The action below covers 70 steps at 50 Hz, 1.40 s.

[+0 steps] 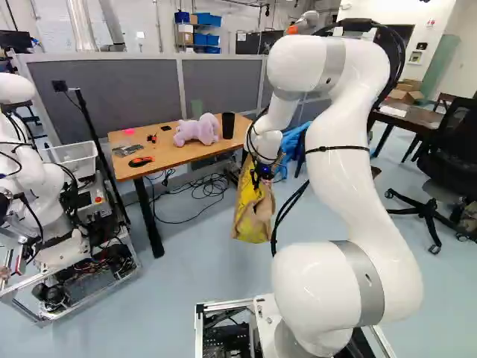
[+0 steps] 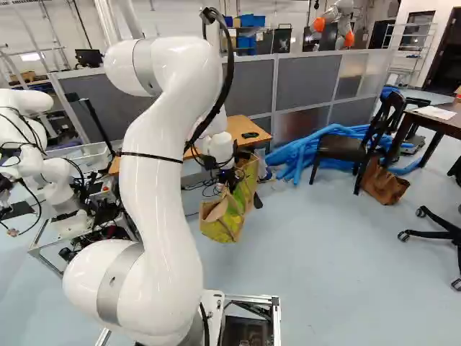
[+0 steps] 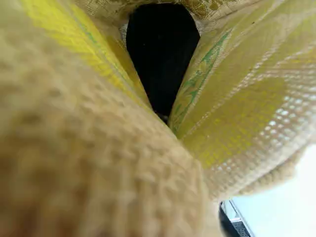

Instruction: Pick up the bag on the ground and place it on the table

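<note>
My gripper (image 1: 261, 173): holding the bag (image 1: 252, 212), its fingers hidden by the fabric.
Bag: hanging under my gripper, above the floor (image 1: 194, 261), nearer me than the table (image 1: 179, 155).
Wrist view: woven fabric almost everywhere, folds spreading around a dark opening.
Table: a purple plush toy (image 1: 197, 130) there, right beside a black cup (image 1: 228, 125).

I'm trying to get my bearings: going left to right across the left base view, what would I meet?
Another robot, an orange-and-black tool, a lilac plush toy, a black cup, a yellow-and-tan bag, the big white arm, a black office chair.
</note>
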Available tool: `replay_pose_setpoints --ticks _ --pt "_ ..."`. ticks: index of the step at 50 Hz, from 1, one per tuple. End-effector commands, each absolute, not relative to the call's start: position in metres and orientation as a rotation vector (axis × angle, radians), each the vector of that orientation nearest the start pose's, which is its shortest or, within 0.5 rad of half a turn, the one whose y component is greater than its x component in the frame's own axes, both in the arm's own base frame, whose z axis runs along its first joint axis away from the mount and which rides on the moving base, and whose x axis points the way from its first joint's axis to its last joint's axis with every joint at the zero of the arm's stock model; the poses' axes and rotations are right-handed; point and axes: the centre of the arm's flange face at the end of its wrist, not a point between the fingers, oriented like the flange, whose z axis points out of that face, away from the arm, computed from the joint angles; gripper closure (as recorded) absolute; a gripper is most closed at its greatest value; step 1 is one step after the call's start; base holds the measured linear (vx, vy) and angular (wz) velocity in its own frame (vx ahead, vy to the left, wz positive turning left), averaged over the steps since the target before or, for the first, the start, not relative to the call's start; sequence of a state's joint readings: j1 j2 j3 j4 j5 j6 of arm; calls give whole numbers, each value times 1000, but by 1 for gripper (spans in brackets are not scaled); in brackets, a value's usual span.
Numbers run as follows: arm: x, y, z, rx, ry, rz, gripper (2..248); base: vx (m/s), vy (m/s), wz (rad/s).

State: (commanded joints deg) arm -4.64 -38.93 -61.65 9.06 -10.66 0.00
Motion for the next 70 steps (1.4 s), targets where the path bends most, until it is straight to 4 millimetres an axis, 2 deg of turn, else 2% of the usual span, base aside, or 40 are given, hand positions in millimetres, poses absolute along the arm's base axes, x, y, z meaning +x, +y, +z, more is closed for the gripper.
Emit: replay_pose_setpoints --ticks 27,70 --pt "576 -52 282 -3083 295 -312 227 0 0 0" --pt "594 -50 342 -3110 195 -236 227 0 0 0"
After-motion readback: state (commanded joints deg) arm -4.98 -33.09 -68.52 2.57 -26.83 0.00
